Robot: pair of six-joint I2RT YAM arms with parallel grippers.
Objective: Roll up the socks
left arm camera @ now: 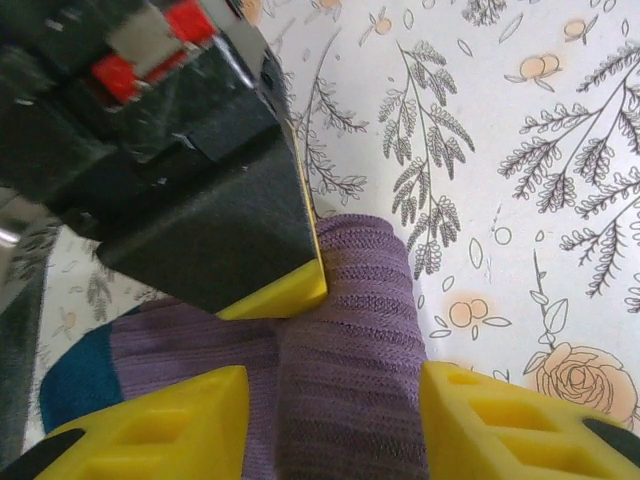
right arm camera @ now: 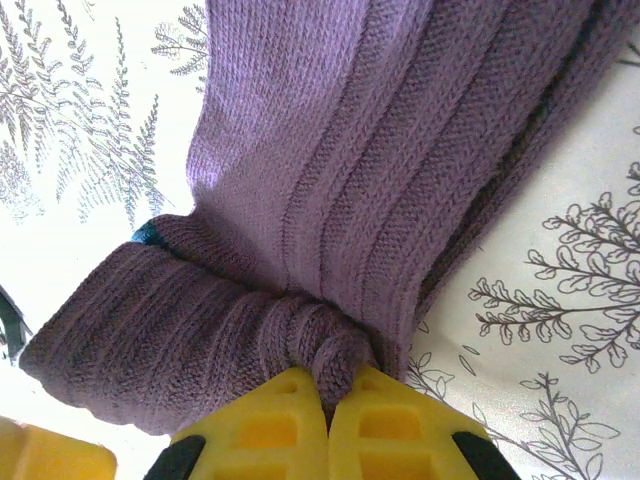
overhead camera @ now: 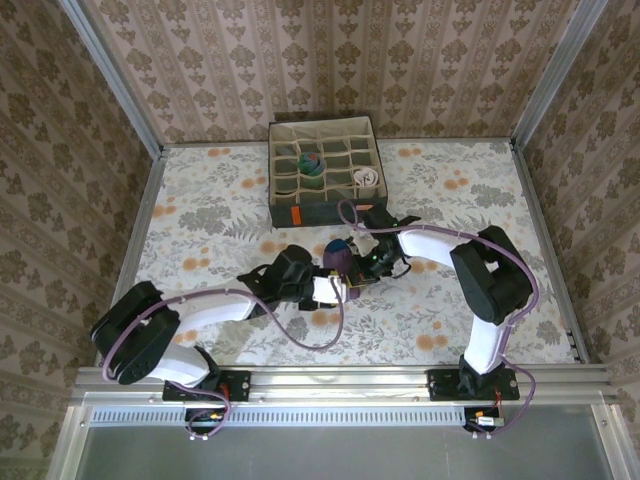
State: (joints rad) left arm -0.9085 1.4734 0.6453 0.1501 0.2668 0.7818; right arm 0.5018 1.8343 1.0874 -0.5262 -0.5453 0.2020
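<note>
The sock (overhead camera: 338,252) is held in the right gripper; the box (overhead camera: 320,212) stands behind it. Other socks (overhead camera: 310,163) sit in its compartments.

Two slim robot arms of matching build: the left arm (overhead camera: 215,305) and the right arm (overhead camera: 483,345) pair white tubular links with bulky black joint housings, and each stands on a black base plate (overhead camera: 205,385). A grey-purple cable (overhead camera: 310,343) loops loose beside the left arm, and a second cable (overhead camera: 346,213) curls off the right. The left gripper (left arm camera: 330,420) carries bright yellow fingers (left arm camera: 160,425) moulded with rectangular pockets and black patches near their roots. The right gripper (right arm camera: 330,400) wears the same yellow fingers (right arm camera: 265,435). Seen from the left wrist, its angular housing (left arm camera: 200,210) is matte black and lightly scuffed, with red blocks flanking a grey piece on top.
</note>
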